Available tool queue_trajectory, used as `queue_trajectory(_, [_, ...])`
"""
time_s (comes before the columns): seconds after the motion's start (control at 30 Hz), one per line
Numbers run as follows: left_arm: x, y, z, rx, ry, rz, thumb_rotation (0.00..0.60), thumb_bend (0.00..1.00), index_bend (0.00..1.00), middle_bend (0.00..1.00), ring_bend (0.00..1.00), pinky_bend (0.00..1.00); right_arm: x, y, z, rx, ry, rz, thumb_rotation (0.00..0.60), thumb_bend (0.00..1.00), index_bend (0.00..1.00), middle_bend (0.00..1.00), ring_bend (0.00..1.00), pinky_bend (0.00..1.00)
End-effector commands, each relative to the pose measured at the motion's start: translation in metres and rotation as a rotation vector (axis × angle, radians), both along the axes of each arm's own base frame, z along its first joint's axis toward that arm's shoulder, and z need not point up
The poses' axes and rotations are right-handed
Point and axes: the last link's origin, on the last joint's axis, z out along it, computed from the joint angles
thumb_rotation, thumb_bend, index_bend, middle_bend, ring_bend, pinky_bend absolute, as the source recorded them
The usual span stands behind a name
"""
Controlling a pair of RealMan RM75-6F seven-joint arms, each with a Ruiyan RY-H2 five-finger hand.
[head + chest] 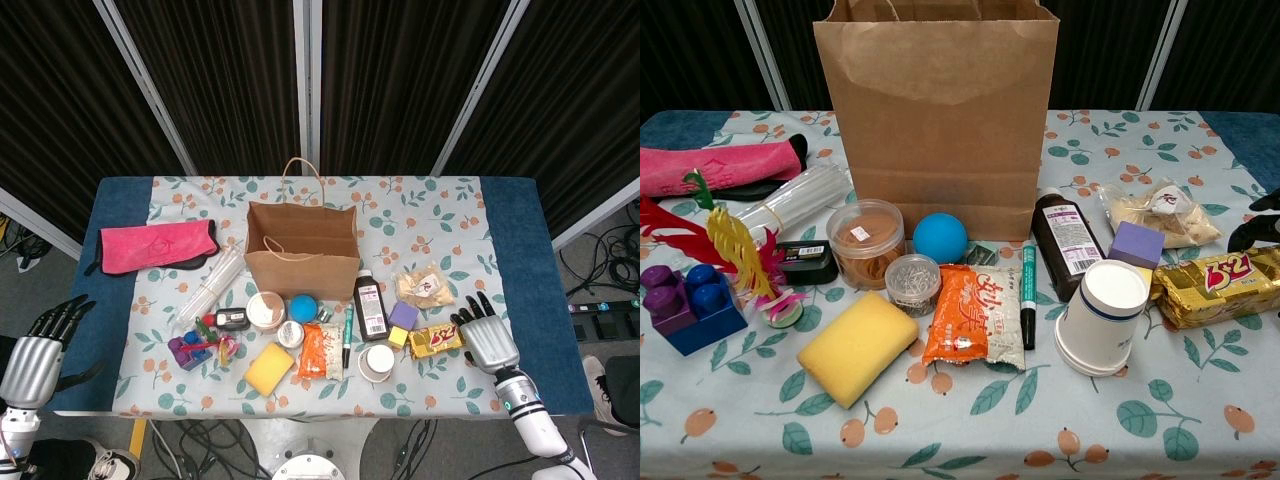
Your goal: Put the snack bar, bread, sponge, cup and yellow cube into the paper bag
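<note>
The brown paper bag (302, 250) (937, 110) stands open at the table's middle. In front of it lie the yellow sponge (268, 368) (857, 346), the white cup (377, 361) (1100, 316) and the small yellow cube (397, 336). The bagged bread (423, 285) (1160, 212) lies to the right. My right hand (485, 340) is down at the table with fingers spread by the right end of the gold snack bar (435, 340) (1215, 285); its dark fingertips (1260, 222) show at the chest view's edge. My left hand (30, 352) hangs open off the table's left side.
A brown bottle (370, 305), green pen (348, 335), orange packet (320, 352), blue ball (303, 306), two round tubs (266, 310), purple cube (404, 315), toy blocks (190, 350), straws (210, 285) and a pink cloth (155, 245) crowd the table.
</note>
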Motion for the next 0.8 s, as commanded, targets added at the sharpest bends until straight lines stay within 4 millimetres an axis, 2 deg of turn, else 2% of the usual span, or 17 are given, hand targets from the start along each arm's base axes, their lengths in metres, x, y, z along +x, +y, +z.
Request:
queue_trajectory(0.03, [0.000, 0.000, 0.000, 0.000, 0.001, 0.000, 0.600, 0.16, 0.20, 0.23, 0.18, 0.22, 0.001, 0.001, -0.005, 0.004, -0.001, 0.005, 0.600, 0.15, 0.40, 0.35, 0.16, 0.00])
queue_trajectory(0.2, [0.001, -0.002, 0.000, 0.002, -0.001, -0.002, 0.600, 0.16, 0.20, 0.23, 0.18, 0.22, 0.004, 0.003, -0.003, -0.027, -0.029, 0.028, 0.600, 0.21, 0.56, 0.47, 0.29, 0.06])
queue_trajectory(0.33, [0.002, -0.005, 0.001, 0.002, -0.002, -0.007, 0.600, 0.16, 0.20, 0.23, 0.18, 0.22, 0.013, 0.005, 0.020, -0.099, -0.083, 0.063, 0.600, 0.22, 0.59, 0.49, 0.32, 0.08])
queue_trajectory(0.57, [0.007, -0.009, 0.000, -0.002, -0.011, -0.016, 0.600, 0.16, 0.20, 0.23, 0.18, 0.22, 0.040, 0.003, 0.103, -0.300, -0.173, 0.148, 0.600, 0.23, 0.59, 0.49, 0.33, 0.08])
queue_trajectory(0.67, [0.008, -0.010, 0.000, -0.004, -0.014, -0.015, 0.600, 0.16, 0.20, 0.23, 0.18, 0.22, 0.062, -0.003, 0.143, -0.394, -0.200, 0.200, 0.600, 0.23, 0.59, 0.49, 0.33, 0.10])
queue_trajectory(0.8, [0.008, -0.010, 0.001, -0.008, -0.018, -0.014, 0.600, 0.16, 0.20, 0.23, 0.18, 0.22, 0.100, -0.020, 0.171, -0.477, -0.219, 0.254, 0.600, 0.23, 0.59, 0.49, 0.33, 0.13])
